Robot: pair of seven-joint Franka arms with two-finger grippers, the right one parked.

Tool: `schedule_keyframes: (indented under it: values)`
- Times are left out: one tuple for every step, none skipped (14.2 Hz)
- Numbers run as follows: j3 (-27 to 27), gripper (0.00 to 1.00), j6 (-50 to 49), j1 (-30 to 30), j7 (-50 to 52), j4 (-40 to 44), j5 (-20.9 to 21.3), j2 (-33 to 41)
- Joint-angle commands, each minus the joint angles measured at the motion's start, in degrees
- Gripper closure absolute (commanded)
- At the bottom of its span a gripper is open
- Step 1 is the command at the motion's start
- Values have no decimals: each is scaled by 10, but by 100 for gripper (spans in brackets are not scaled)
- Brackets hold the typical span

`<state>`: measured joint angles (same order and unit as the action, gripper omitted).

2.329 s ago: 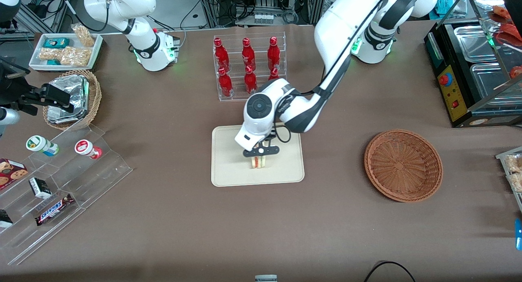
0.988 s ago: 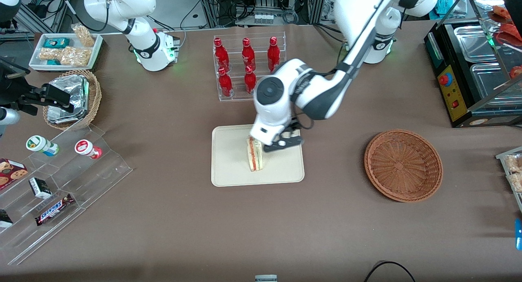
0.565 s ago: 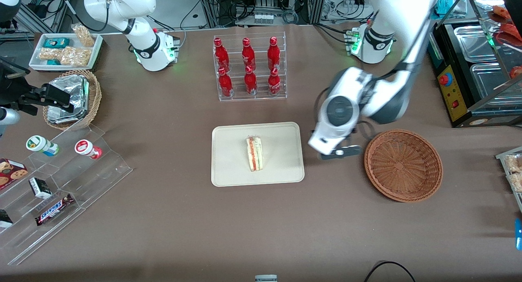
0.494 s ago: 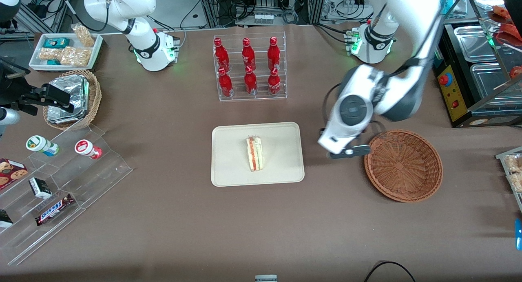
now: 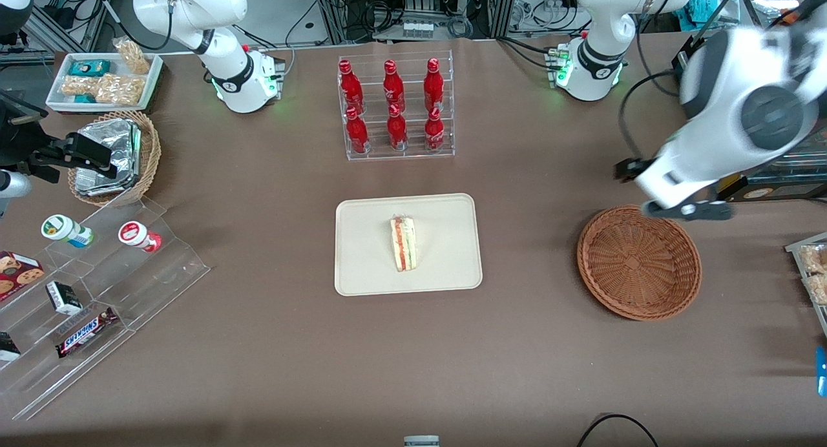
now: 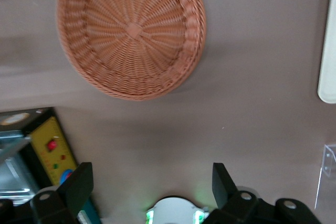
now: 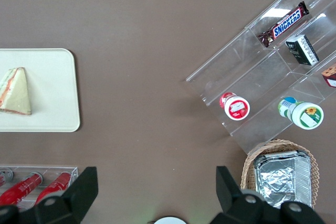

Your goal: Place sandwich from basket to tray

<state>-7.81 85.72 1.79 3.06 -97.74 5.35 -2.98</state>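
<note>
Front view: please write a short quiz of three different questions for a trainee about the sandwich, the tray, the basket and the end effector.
1. True or false: the sandwich lies on the tray.
2. What is inside the basket? A) a foil packet B) nothing C) a bottle
3. Fill in: the end effector hangs open above the basket's rim, on the side farther from the front camera, holding ____.

Key: 1 true; 2 B; 3 nothing.
</note>
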Motion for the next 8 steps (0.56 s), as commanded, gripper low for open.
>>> schedule_keyframes:
  values:
    - [-11,0,-58,-59,-53,96,-11,-6]
    - [-11,0,-56,-80,-64,105,-34,-2]
    - [-9,0,-54,-85,-66,107,-41,7]
    - [-1,0,-45,-85,-66,109,-44,12]
    - [12,0,-32,-85,-65,108,-47,19]
    - [16,0,-22,-85,-64,104,-55,23]
    - [17,0,-21,-85,-64,103,-58,22]
    - [17,0,-22,-83,-57,103,-58,21]
